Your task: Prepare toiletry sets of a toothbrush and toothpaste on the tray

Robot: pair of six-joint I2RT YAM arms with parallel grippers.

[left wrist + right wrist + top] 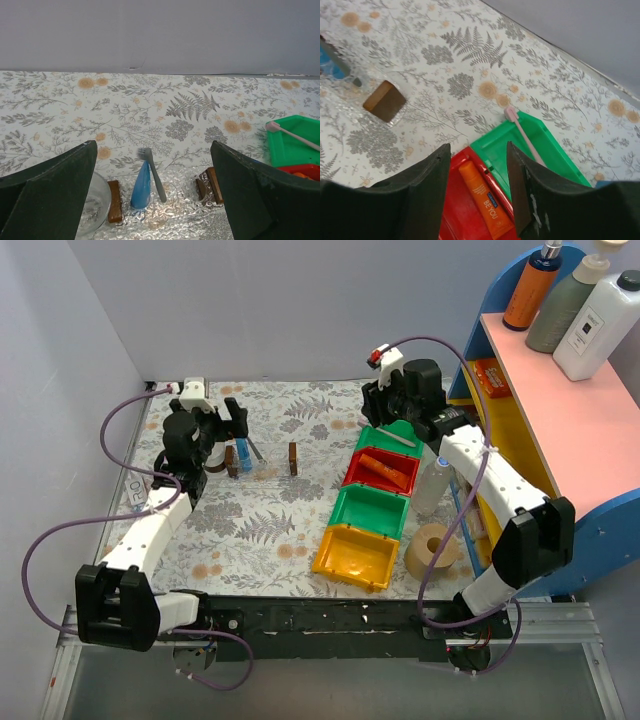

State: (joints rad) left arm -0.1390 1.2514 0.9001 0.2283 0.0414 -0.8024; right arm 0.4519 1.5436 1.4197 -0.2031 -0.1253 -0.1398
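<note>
The toothpaste (141, 186) lies in the tray (170, 216) between its brown end pieces. Its long axis runs away from the left wrist camera, narrow end toward the far wall, just beside a grey toothbrush (156, 175). An orange tube (484, 201) in the red bin (455, 215) reads "BE-YOU". Left gripper (152, 146): fingers spread wide, empty. Right gripper (477, 150): fingers apart above the red bin, grasping nothing.

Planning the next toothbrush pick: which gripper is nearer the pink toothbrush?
Right. The right gripper hangs part open near the pink toothbrush in the far green bin. The left gripper is across the table, over the tray.
</note>
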